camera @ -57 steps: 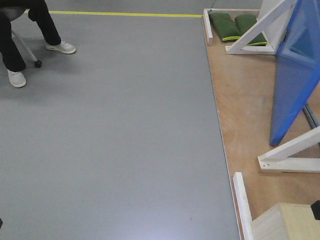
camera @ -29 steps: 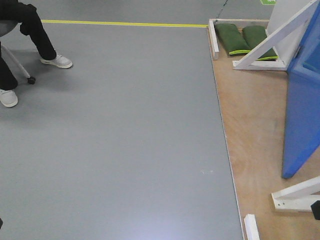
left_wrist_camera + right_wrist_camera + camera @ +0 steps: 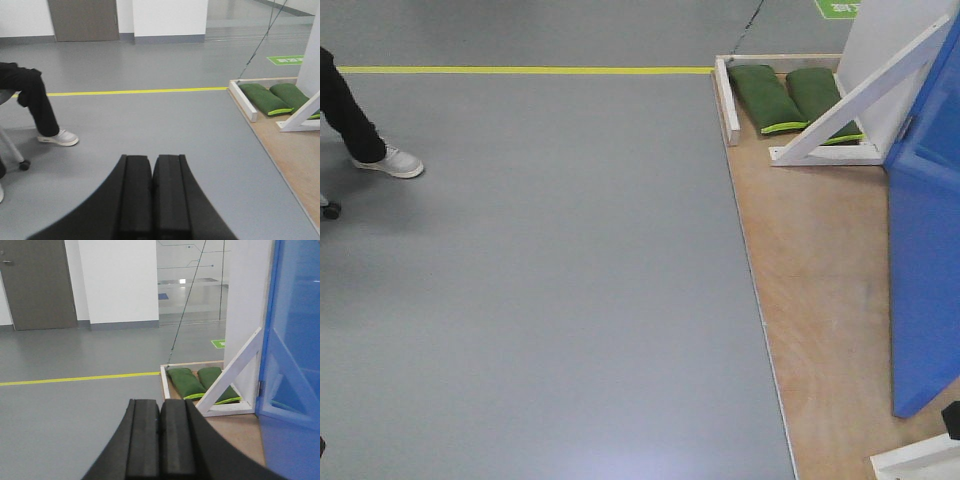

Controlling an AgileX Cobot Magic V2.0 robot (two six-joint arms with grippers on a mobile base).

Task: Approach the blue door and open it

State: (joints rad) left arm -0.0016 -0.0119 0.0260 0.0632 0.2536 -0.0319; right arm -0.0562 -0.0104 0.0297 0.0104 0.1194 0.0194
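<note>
The blue door (image 3: 923, 270) stands at the right edge of the front view on a plywood platform (image 3: 815, 300). In the right wrist view the glossy blue door (image 3: 295, 365) fills the right side; no handle shows. My right gripper (image 3: 160, 412) is shut with nothing between its black pads, low in its view, left of the door and well short of it. My left gripper (image 3: 152, 167) is likewise shut and empty, over grey floor. The door does not show in the left wrist view.
White slanted braces (image 3: 855, 100) and two green sandbags (image 3: 770, 100) sit on the platform's far end, with a white panel (image 3: 890, 50) behind. A low white rail (image 3: 725, 100) edges it. A seated person's leg and shoe (image 3: 385, 160) are at left. A yellow line (image 3: 520, 70) crosses the floor.
The view has shifted: the door and platform now sit nearer and lower right, the near white brace has almost left the frame, and the person has slid toward the left edge.
</note>
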